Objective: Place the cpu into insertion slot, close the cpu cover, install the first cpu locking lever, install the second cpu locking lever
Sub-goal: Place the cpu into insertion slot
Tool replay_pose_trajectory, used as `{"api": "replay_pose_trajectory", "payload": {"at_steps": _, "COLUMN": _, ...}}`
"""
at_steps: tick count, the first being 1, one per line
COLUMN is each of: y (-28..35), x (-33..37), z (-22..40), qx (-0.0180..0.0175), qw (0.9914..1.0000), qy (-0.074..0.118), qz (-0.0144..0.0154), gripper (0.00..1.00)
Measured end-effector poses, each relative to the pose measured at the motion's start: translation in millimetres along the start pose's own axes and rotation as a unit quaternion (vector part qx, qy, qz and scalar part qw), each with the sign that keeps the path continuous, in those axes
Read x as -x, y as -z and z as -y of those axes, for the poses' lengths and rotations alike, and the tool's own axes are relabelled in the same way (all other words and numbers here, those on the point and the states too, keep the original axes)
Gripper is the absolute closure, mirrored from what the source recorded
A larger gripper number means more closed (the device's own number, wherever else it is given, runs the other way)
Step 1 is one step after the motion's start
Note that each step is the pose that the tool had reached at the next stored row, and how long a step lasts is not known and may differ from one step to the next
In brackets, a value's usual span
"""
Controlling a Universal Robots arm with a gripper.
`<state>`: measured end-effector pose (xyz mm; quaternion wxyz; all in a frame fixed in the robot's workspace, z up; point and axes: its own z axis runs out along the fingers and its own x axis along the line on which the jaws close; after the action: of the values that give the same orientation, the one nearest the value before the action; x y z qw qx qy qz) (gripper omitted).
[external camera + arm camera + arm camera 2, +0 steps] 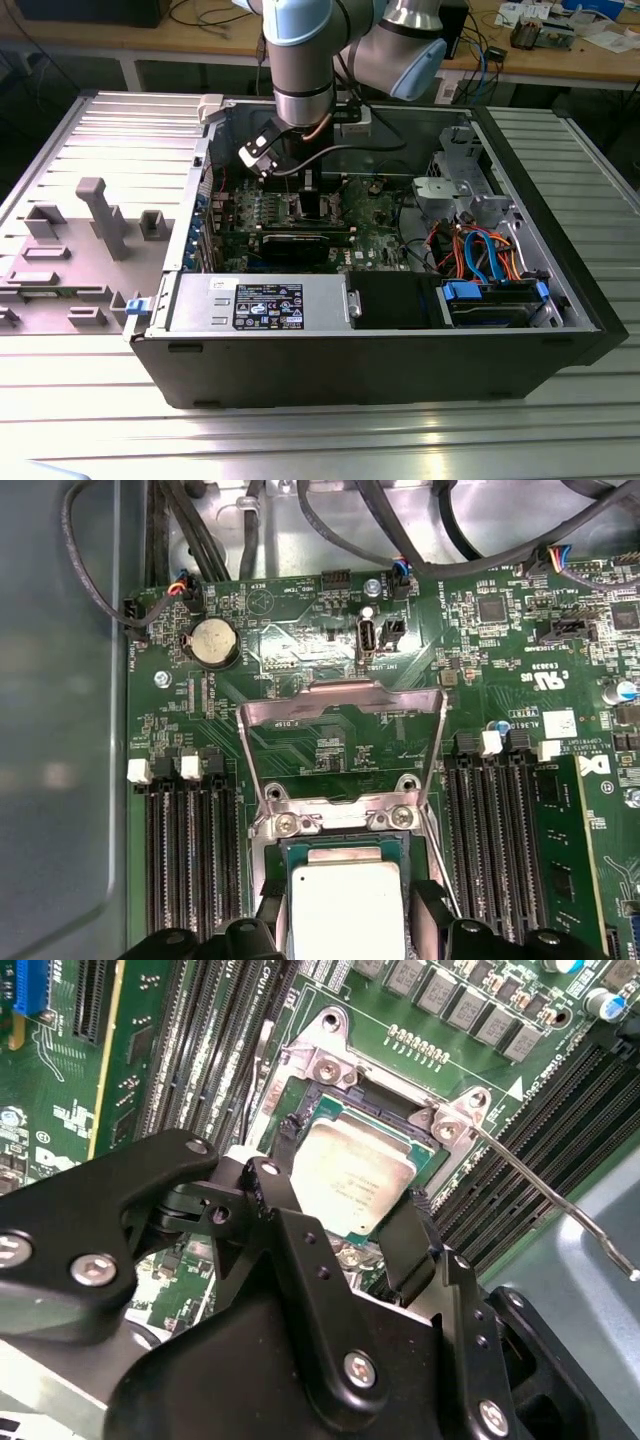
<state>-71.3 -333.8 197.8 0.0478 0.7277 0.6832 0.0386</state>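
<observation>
Table: a ribbed aluminium table [320,440] carries everything. Grey plastic fixtures [100,215] sit on it at the exterior view's left.
Case: a black metal computer case [585,300] lies on its side with the top open.
Front of case: a silver box-shaped power supply [260,305] runs along the nearest wall. Blue and orange cables [480,255] bunch at the exterior view's right.
Board: a green circuit board [300,660] covers the case floor, with long black memory slots [190,850] on both sides of the socket.
Gripper: the black gripper [335,1200] reaches down into the case and straddles the chip. I cannot tell whether it is clenched on the chip or released.
Cpu: the small flat square cpu [350,1175], dull silver on top, lies inside the insertion slot [325,1065], a square socket with a silver metal rim.
Cover: the thin silver frame of the cpu cover [340,702] stands swung up off the chip, hinged at one socket edge.
Lever: a thin silver wire lever [540,1190] runs out from a socket corner across the memory slots.
Arm: a grey and pale-blue robot arm [300,50] comes down from above.
Behind: a wooden workbench [600,65] stands behind the case.
</observation>
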Motion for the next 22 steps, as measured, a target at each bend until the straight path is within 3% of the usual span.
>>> {"api": "replay_pose_trajectory", "payload": {"at_steps": 2, "y": 0.0, "x": 0.1, "z": 0.0, "qx": 0.0001, "qw": 1.00000, "qy": 0.000, "qz": 0.0021, "gripper": 0.40}}
{"api": "replay_pose_trajectory", "payload": {"at_steps": 8, "y": -0.1, "x": 0.0, "z": -0.4, "qx": 0.0001, "qw": 1.00000, "qy": 0.000, "qz": 0.0022, "gripper": 0.40}}
{"api": "replay_pose_trajectory", "payload": {"at_steps": 10, "y": -0.1, "x": 0.0, "z": -0.6, "qx": 0.0001, "qw": 1.00000, "qy": 0.000, "qz": 0.0022, "gripper": 0.33}}
{"api": "replay_pose_trajectory", "payload": {"at_steps": 14, "y": 9.1, "x": 0.1, "z": -1.7, "qx": -0.0007, "qw": 1.00000, "qy": 0.000, "qz": 0.0022, "gripper": 0.33}}
{"api": "replay_pose_trajectory", "payload": {"at_steps": 15, "y": 11.8, "x": 0.1, "z": -2.6, "qx": -0.0019, "qw": 1.00000, "qy": 0.001, "qz": 0.0023, "gripper": 0.33}}
{"api": "replay_pose_trajectory", "payload": {"at_steps": 18, "y": 12.1, "x": -0.4, "z": -8.2, "qx": -0.0115, "qw": 0.99993, "qy": 0.000, "qz": 0.0030, "gripper": 0.33}}
{"api": "replay_pose_trajectory", "payload": {"at_steps": 19, "y": 12.0, "x": -0.4, "z": -9.3, "qx": -0.0139, "qw": 0.99990, "qy": 0.000, "qz": 0.0028, "gripper": 0.41}}
{"api": "replay_pose_trajectory", "payload": {"at_steps": 21, "y": 13.5, "x": -0.5, "z": -9.6, "qx": -0.0142, "qw": 0.99990, "qy": 0.000, "qz": 0.0028, "gripper": 0.65}}
{"api": "replay_pose_trajectory", "payload": {"at_steps": 22, "y": 14.8, "x": -0.4, "z": -9.8, "qx": -0.0142, "qw": 0.99990, "qy": 0.000, "qz": 0.0028, "gripper": 0.71}}
